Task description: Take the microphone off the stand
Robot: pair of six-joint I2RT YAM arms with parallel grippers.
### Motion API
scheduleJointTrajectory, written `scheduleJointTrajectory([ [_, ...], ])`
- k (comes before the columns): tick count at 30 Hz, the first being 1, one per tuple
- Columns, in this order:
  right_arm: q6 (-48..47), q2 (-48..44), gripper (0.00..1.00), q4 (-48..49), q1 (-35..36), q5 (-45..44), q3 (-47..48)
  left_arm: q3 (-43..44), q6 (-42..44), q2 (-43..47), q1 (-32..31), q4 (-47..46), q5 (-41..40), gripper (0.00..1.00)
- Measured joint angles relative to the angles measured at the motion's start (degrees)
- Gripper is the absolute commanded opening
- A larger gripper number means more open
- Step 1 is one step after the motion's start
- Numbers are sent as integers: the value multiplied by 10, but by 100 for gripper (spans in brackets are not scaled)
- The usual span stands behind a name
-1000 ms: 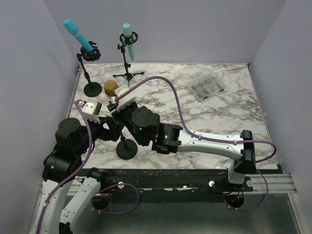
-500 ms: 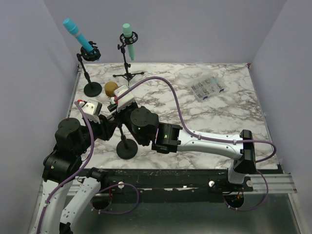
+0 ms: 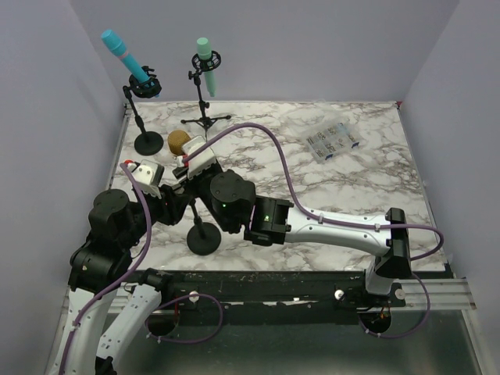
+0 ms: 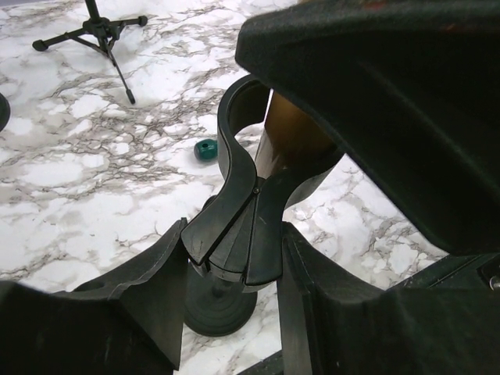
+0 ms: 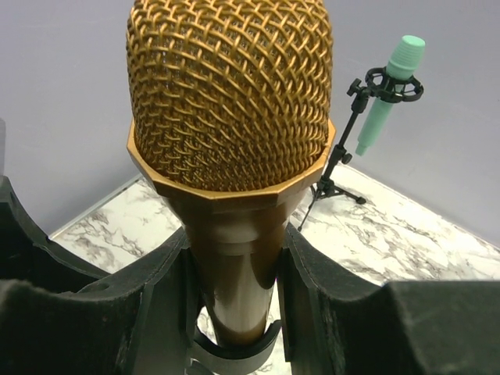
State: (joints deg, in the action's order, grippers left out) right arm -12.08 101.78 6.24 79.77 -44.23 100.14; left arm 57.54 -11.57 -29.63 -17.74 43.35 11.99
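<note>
Soft, even light from above fills the top view. The desk is bright without glare, and the stand by its near edge throws hardly any shadow. In the left wrist view the left hand is dark and slightly soft. In the right wrist view the mic is sharp and the right hand blurred.
</note>
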Motion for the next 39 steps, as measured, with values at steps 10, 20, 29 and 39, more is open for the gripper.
scheduleJointTrajectory([
  [10,3,-12,1,-4,0,27,95,-4,0,3,0,-4,0,0],
  [20,-37,-70,1,30,-4,6,73,-4,-1,3,0,-4,0,0],
  [29,-15,-167,1,33,-103,-37,-138,-4,-5,1,0,-6,-5,0],
  [39,115,-267,1,-56,-245,-27,-332,-2,-9,-11,0,-14,-6,10],
])
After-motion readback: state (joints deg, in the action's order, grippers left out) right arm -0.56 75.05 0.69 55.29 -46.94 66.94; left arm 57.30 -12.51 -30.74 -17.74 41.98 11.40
